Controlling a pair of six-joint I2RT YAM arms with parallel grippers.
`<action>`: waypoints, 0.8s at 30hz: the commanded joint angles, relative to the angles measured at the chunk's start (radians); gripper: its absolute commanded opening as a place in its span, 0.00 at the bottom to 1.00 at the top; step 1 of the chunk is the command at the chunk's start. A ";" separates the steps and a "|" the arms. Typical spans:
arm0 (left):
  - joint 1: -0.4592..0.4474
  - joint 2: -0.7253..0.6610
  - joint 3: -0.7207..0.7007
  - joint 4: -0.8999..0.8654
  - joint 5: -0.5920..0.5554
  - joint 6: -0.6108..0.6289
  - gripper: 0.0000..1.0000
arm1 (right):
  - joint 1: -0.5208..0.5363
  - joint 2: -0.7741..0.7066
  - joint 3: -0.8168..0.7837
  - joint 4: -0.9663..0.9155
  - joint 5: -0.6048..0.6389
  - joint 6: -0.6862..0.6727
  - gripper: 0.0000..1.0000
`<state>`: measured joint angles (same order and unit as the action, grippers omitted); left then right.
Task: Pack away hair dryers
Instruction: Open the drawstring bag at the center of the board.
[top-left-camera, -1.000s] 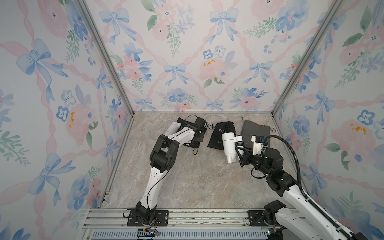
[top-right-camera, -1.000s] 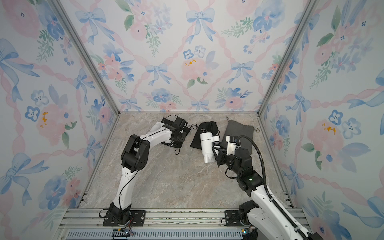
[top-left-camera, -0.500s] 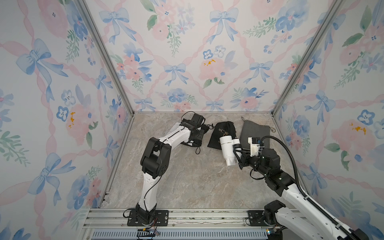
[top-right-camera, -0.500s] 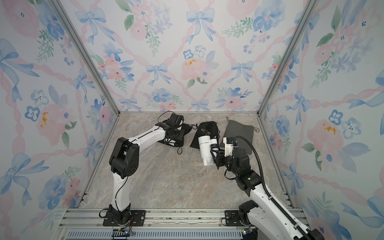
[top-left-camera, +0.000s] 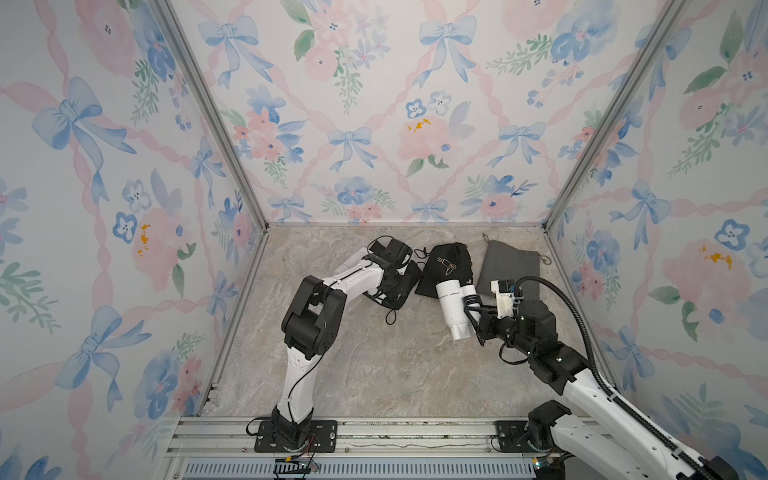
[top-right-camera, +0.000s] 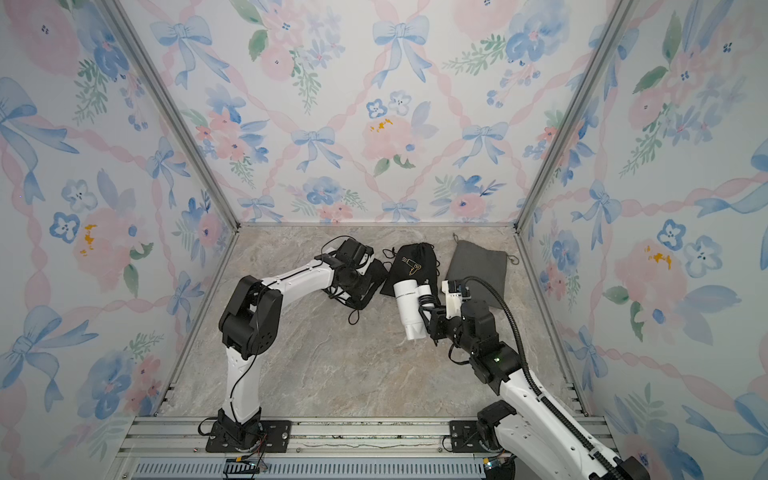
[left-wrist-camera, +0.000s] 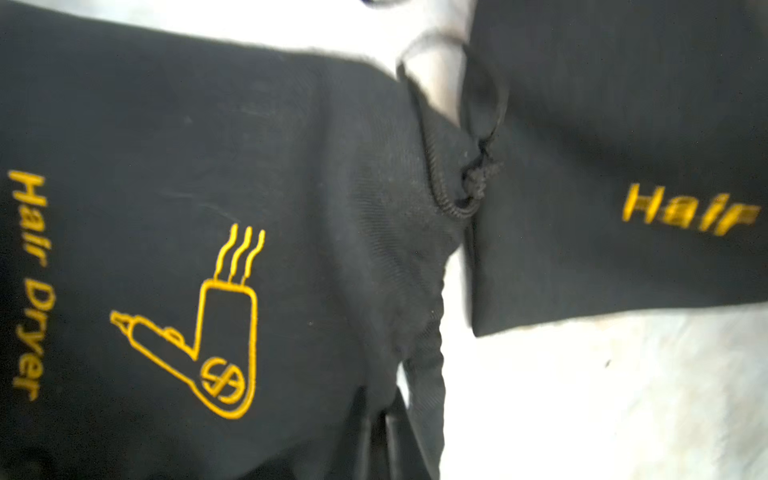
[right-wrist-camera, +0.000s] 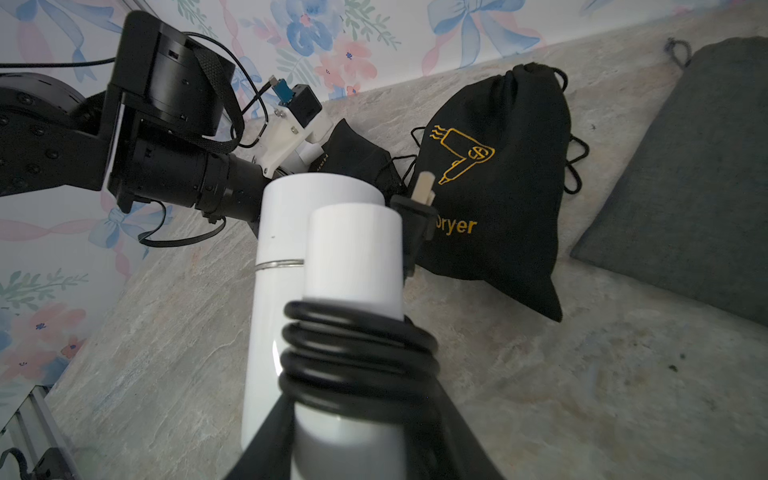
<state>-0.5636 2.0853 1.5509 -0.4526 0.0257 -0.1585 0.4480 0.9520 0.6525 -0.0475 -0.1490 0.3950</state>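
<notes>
Marble tabletop (top-left-camera: 374, 365): left hand (left-wrist-camera: 380, 444) pressed together, tips hidden against black pouch (left-wrist-camera: 291, 166); right hand (top-left-camera: 471, 314) pinching white hair dryer (top-left-camera: 451, 307).

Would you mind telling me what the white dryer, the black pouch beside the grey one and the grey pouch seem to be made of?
White dryer: probably hard plastic, glossy; sharp highlights on smooth moulded curves.
Black pouch: woven cloth, matte; fine weave and soft folds show.
Grey pouch: heavier-looking matte fabric, perhaps felt or canvas; its texture is too fine to tell.
</notes>
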 joint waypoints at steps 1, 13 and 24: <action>-0.011 -0.038 -0.009 -0.008 0.017 0.013 0.00 | 0.009 -0.010 -0.005 0.042 -0.005 -0.016 0.28; 0.005 -0.212 -0.094 -0.008 -0.036 0.004 0.00 | 0.109 0.062 -0.001 0.026 0.025 -0.054 0.28; 0.011 -0.308 -0.198 -0.008 0.002 0.006 0.00 | 0.222 0.283 0.091 0.076 0.079 -0.084 0.28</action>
<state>-0.5537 1.8217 1.3746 -0.4519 0.0025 -0.1574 0.6487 1.1946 0.6758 -0.0498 -0.0917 0.3347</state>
